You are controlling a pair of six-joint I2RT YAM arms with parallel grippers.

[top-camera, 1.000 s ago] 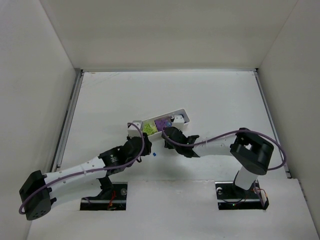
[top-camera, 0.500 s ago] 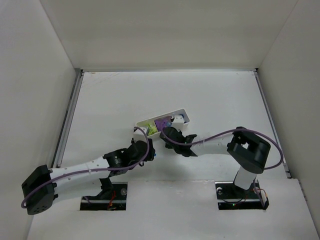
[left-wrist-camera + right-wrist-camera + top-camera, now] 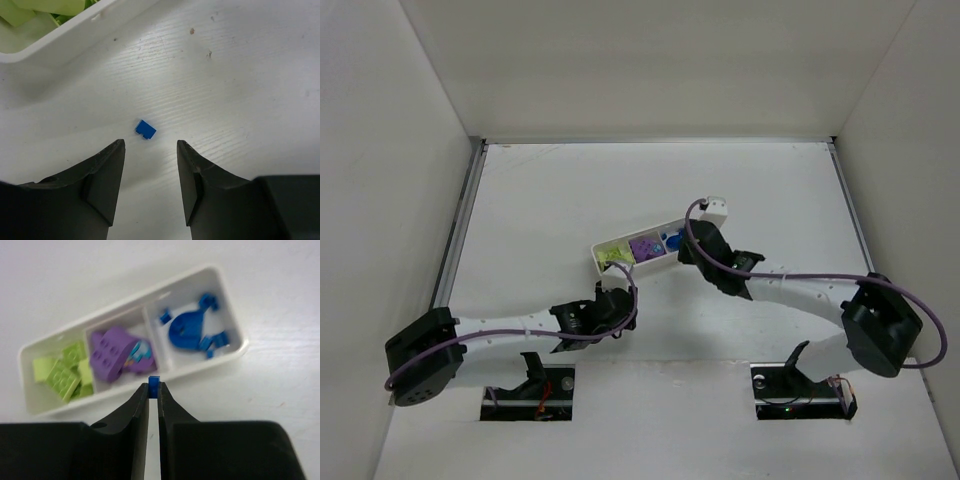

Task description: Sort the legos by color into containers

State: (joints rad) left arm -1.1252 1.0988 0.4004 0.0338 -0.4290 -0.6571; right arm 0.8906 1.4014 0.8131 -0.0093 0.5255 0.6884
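The long white tray (image 3: 597,258) lies mid-table; in the right wrist view (image 3: 200,364) it holds yellow-green pieces (image 3: 62,372) on the left, purple blocks (image 3: 112,352) in the middle, and blue bits with a fan-shaped piece (image 3: 186,330) on the right. My right gripper (image 3: 153,391) is shut on a tiny blue brick (image 3: 154,385), held above the tray's near wall; in the top view it (image 3: 685,250) is at the tray's right end. My left gripper (image 3: 150,146) is open, just short of a loose blue bit (image 3: 145,129) on the table; in the top view it (image 3: 618,303) hides that bit.
A corner of the tray (image 3: 75,35) with yellow-green pieces shows just beyond the loose bit in the left wrist view. White walls enclose the table on the left, the back and the right.
My right gripper has swung up and right from the tray's near side to its right end. My left gripper has moved towards me and right, over the loose blue bit.
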